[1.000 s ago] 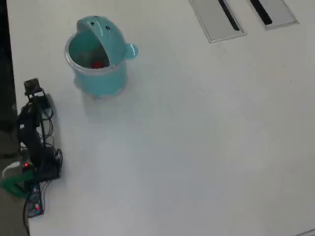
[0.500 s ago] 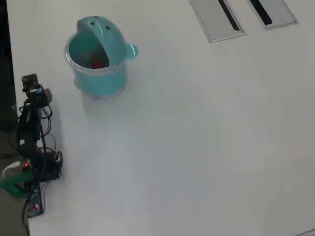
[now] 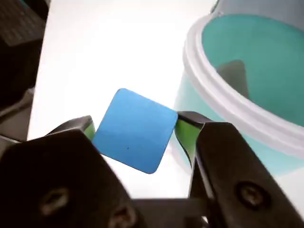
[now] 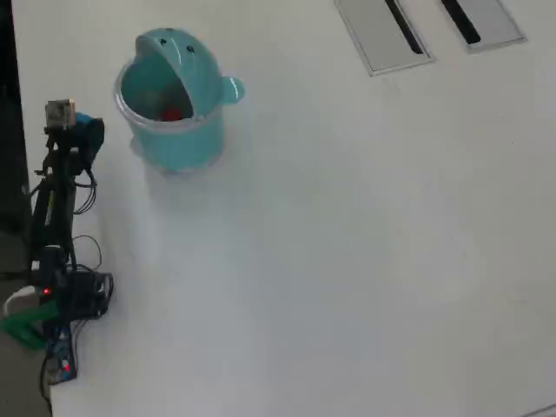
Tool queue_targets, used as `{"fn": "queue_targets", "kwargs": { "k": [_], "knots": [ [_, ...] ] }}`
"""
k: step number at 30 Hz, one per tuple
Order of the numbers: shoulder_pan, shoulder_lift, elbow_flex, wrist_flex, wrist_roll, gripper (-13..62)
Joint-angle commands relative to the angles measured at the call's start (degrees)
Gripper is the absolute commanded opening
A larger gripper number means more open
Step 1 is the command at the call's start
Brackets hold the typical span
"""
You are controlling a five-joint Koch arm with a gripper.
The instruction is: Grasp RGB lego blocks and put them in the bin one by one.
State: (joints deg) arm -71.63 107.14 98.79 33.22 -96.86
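In the wrist view my gripper (image 3: 135, 130) is shut on a blue lego block (image 3: 134, 129), held cornerwise between the green-padded fingertips above the white table. The teal bin (image 3: 247, 85) with its translucent rim stands just to the right, its opening facing the camera. From overhead the bin (image 4: 174, 139) sits at the upper left with its domed lid tipped back, and a red block (image 4: 173, 113) lies inside it. The gripper (image 4: 87, 130) hangs just left of the bin, with the blue block (image 4: 85, 122) showing at its tip.
Two grey plates with black slots (image 4: 382, 35) are set in the table at the top right. The arm's base and cables (image 4: 61, 304) stand at the table's left edge. The white table (image 4: 347, 261) stretches to the right.
The arm has stretched up towards the bin, carrying the blue block. The bin and the red block have not moved.
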Motion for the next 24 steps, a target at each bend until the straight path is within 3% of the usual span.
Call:
{"fn": "queue_targets", "kwargs": {
  "k": [1,5,8,24],
  "knots": [
    [0.09,2.11,-5.45,-0.09,0.53,10.1],
    [6.06,-0.97,-20.92,3.52,0.53,10.1],
    [5.98,-1.14,-19.51,5.10,0.53,10.1],
    [-4.31,3.25,21.01,-9.05,0.44,10.1]
  ]
}}
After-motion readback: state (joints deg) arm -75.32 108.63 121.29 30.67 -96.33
